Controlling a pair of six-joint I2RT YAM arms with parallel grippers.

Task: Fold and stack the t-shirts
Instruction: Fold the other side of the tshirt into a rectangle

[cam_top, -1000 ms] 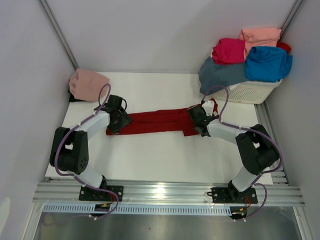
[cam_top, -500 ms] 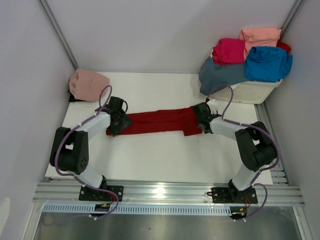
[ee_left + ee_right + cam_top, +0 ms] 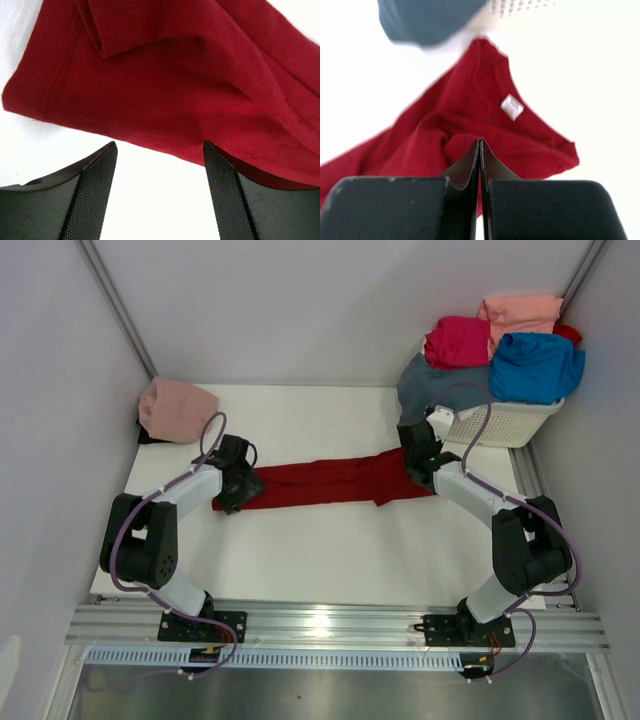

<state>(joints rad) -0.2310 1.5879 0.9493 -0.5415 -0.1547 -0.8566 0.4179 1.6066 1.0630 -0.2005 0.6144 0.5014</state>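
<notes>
The large dark red t-shirt (image 3: pixel 320 480) lies in a long, narrow strip across the middle of the table. My left gripper (image 3: pixel 238 486) is at its left end. In the left wrist view the left gripper (image 3: pixel 159 146) is open and empty, with its fingertips at the shirt's hem (image 3: pixel 175 75). My right gripper (image 3: pixel 418 462) is at the shirt's right end. In the right wrist view the right gripper (image 3: pixel 480 141) is shut on a small fold of the red cloth (image 3: pixel 470 110), near its white label (image 3: pixel 512 107).
A dusty pink t-shirt (image 3: pixel 175 407) lies bunched at the back left. The white lattice basket (image 3: pixel 505 423) stands at the back right with magenta (image 3: pixel 458 340), salmon (image 3: pixel 520 310), bright blue (image 3: pixel 535 365) and slate grey-blue (image 3: pixel 440 385) shirts. The grey-blue one (image 3: pixel 425 20) hangs just beyond my right gripper.
My right gripper has moved right and back toward the basket, pulling the shirt's right end with it and drawing the shirt out. The left gripper has barely moved.
</notes>
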